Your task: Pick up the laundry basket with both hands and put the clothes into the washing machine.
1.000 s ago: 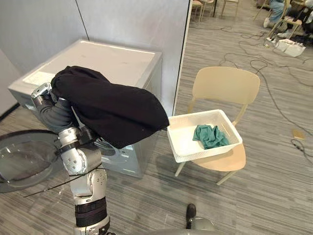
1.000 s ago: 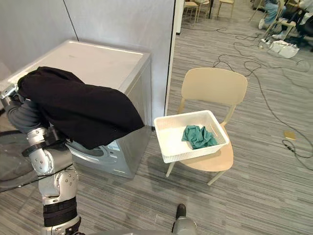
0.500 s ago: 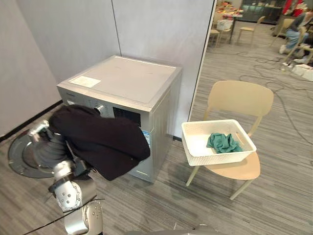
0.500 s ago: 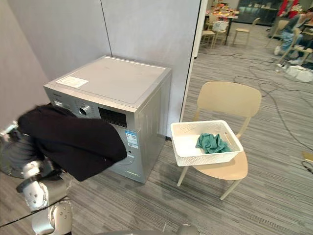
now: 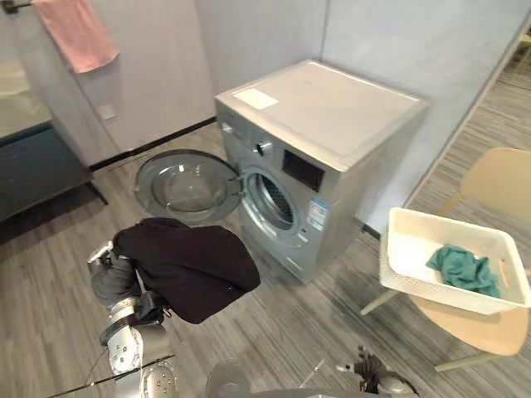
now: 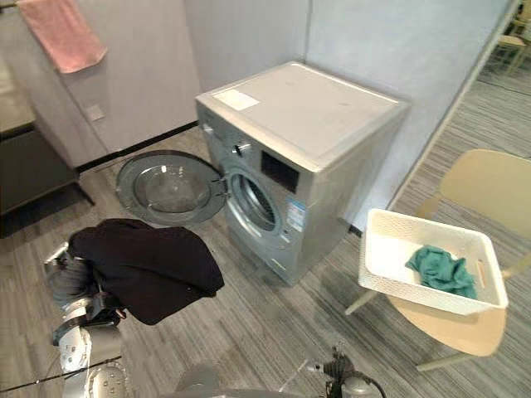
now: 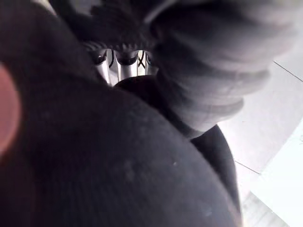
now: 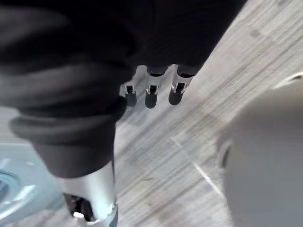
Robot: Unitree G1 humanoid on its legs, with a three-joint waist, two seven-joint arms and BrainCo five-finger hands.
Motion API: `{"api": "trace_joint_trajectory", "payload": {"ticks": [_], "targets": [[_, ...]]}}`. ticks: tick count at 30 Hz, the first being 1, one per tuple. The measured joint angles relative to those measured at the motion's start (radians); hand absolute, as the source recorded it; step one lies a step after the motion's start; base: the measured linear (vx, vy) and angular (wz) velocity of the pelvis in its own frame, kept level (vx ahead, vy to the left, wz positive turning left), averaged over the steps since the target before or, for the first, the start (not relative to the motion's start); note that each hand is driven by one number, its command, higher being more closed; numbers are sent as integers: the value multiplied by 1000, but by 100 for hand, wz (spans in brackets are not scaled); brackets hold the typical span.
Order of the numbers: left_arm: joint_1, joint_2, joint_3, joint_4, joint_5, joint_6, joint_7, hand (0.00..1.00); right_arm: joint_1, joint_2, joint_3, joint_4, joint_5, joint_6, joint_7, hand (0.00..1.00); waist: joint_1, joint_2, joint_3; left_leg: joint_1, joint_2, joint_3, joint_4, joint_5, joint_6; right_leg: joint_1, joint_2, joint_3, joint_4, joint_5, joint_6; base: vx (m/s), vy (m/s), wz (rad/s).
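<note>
Left eye view: black garment [image 5: 195, 269] draped over left hand [image 5: 106, 269], grip can't be told, right hand [image 8: 150, 94] hung empty and relaxed, so it could be dropped before the washing machine [image 5: 332, 124]

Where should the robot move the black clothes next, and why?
I'd guess it should swing the black garment, draped over the left hand, toward the round opening of the washing machine. The door is already open, and the garment hangs well short of the opening.
</note>
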Motion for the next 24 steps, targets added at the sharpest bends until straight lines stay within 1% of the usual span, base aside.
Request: {"api": "trace_joint_trajectory", "payload": {"ticks": [1, 2, 3, 4, 5, 6, 7, 8, 9, 10, 11, 12, 13, 14, 15, 16, 17, 18, 19, 20, 21, 22, 23, 24], "targets": [[3, -7, -8, 21, -5, 6, 1, 100, -4, -8, -32, 6, 2, 2, -1, 0, -17, 41, -9, 4, 20, 4, -49, 43, -6, 26, -2, -35, -34, 28, 40, 72, 636, 88], [-7, -7, -17, 42, -6, 8, -1, 100, -7, -10, -41, 19, -1, 0, -3, 0, -27, 31, -7, 1, 0, -2, -48, 47, -119, 38, -21, -52, -48, 41, 63, 124, 540, 84], [-24, -5, -28, 85, -7, 13, 1, 100, -11, 17, -62, 42, -5, 0, -2, 0, -27, -16, 4, -10, -77, -3, -29, 40, -103, 70, -80, -73, -87, 82, 73, 121, 423, 68], [-22, -5, -37, 101, -9, 18, 0, 100, -10, 30, -81, 52, -4, 1, 3, 0, -27, -28, 3, -26, -114, -9, -1, 31, -91, 83, -102, -80, -103, 111, 76, 175, 524, 82], [-22, 1, -75, 140, -9, 29, -2, 100, -10, 37, -129, 65, 4, 0, 3, 0, -29, -47, -2, -60, -162, -25, 82, 8, -71, 104, -142, -80, -96, 174, 72, 163, 573, 71], [-14, 3, -117, 160, -10, 44, -4, 100, -10, 32, -177, 70, 6, 2, 2, 0, -27, -35, 5, -67, -197, -24, 147, -37, -39, 100, -190, -62, -25, 215, 42, 160, 582, 68], [-11, 3, -139, 162, -22, 52, -6, 100, -10, 32, -204, 64, 11, 3, 1, 0, -29, -26, 12, -63, -214, -24, 175, -56, -19, 94, -218, -50, 31, 238, 11, 144, 571, 47], [-7, 3, -182, 159, -50, 65, -19, 100, -2, 32, -228, 18, 22, 5, -8, 0, -29, -9, 34, -37, -242, -15, 219, -80, 13, 55, -278, -5, 167, 307, -91, 126, 512, 27], [13, -3, -217, 146, -65, 67, -34, 100, 7, 21, -235, -32, 25, 1, -15, 0, -30, 29, 50, 3, -245, -7, 233, -129, 48, -15, -294, 88, 310, 363, -227, 150, 562, 10], [22, 4, -227, 136, -73, 67, -45, 100, 7, 27, -237, -58, 26, 0, -19, 0, -30, 39, 56, 24, -248, -9, 229, -148, 65, -68, -280, 155, 405, 321, -234, 138, 487, -8], [25, 14, -235, 126, -92, 72, -56, 100, 5, 48, -235, -92, 26, -3, -20, 0, -30, 29, 54, 61, -259, -6, 209, -162, 83, -160, -216, 248, 567, 215, -164, 112, 356, -5], [25, 22, -246, 126, -100, 72, -68, 100, 5, 71, -228, -108, 26, -6, -22, 0, -31, 15, 51, 85, -266, 3, 182, -168, 95, -217, -162, 271, 652, 140, -138, 72, 261, 2], [25, 35, -266, 127, -111, 73, -71, 100, 5, 91, -223, -123, 27, -7, -25, 0, -31, 0, 51, 110, -276, 14, 155, -176, 109, -254, -121, 250, 689, 88, -134, 84, 154, -8], [27, 40, -285, 132, -128, 79, -82, 100, 3, 102, -203, -140, 30, -3, -23, 0, -31, -9, 53, 146, -278, 50, 127, -185, 120, -292, -78, 188, 684, 35, -131, 135, 119, -27], [26, 38, -302, 141, -133, 85, -88, 100, 0, 103, -182, -160, 37, 0, -21, 0, -32, -7, 53, 177, -279, 74, 108, -196, 123, -310, -43, 98, 639, -10, -128, 163, 62, -39], [26, 38, -310, 145, -135, 86, -89, 100, 0, 105, -174, -168, 38, 2, -22, 0, -32, -7, 52, 190, -279, 87, 97, -202, 123, -317, -30, 44, 611, -23, -135, 203, 60, -43], [24, 36, -323, 152, -137, 88, -91, 100, 2, 108, -153, -181, 39, 1, -24, 0, -38, -7, 51, 204, -278, 98, 88, -214, 116, -328, -5, -46, 535, -34, -139, 243, 53, -32], [16, 37, -337, 162, -138, 96, -94, 100, 7, 112, -137, -197, 39, 2, -24, 0, -44, -13, 42, 202, -278, 106, 90, -223, 94, -325, 26, -97, 426, -28, -156, 263, 33, -21], [12, 36, -341, 171, -137, 102, -97, 100, 13, 115, -129, -201, 39, 3, -23, 0, -48, -20, 37, 203, -278, 109, 92, -229, 85, -318, 42, -107, 363, -24, -174, 332, -27, -4], [3, 29, -339, 208, -137, 115, -111, 100, 33, 117, -113, -204, 38, 6, -23, 0, -54, -28, 23, 226, -268, 126, 115, -242, 59, -277, 79, -114, 260, -39, -248, 343, -36, 5], [-8, 15, -339, 234, -137, 124, -112, 100, 27, 115, -110, -213, 37, 8, -23, 0, -61, -9, 28, 216, -230, 142, 191, -231, 42, -240, 113, -131, 233, -28, -277, 427, -27, 5], [-13, 1, -348, 257, -137, 139, -113, 100, 27, 96, -88, -219, 35, 7, -25, 0, -75, 30, 41, 135, -166, 142, 420, -173, 18, -178, 176, -143, 173, -24, -290, 480, 16, -33], [-7, 1, -350, 280, -137, 149, -115, 100, 29, 89, -61, -220, 34, 13, -29, 0, -59, 43, 39, 49, -118, 144, 621, -37, 60, -130, 219, -99, 117, -21, -295, 444, 20, -95], [-1, 1, -350, 295, -137, 156, -121, 100, 30, 90, -45, -216, 34, 22, -37, 0, -29, 44, 38, 12, -93, 156, 702, -35, 59, -107, 239, -48, 94, -16, -295, 452, 45, -145]]}}
